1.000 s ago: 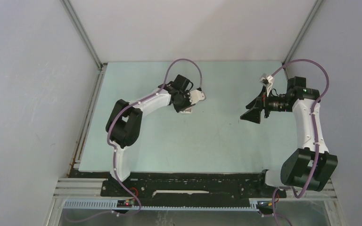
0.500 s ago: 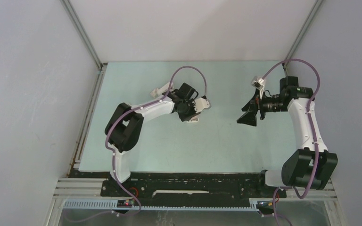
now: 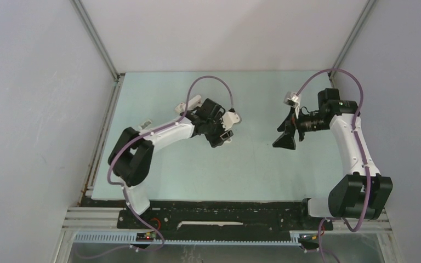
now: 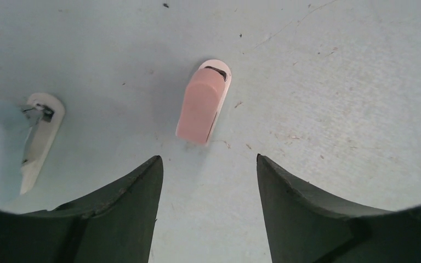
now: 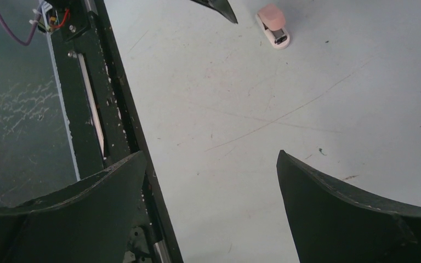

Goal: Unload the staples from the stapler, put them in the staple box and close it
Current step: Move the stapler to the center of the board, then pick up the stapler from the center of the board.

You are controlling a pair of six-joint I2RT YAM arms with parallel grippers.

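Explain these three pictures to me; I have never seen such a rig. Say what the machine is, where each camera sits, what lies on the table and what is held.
This is a robot with two arms bolted at the near edge of a pale green table. The wide picture looks down from above and behind: the left arm is on the left, the right arm on the right. The other two pictures come from a camera on each wrist; the dark wedges at the bottom are that gripper's own fingers. The left gripper hangs open above the table, with a small pink stapler lying just ahead of it and a white stapler-like piece off to one side. The right gripper is wide open above the table. Neither holds anything.
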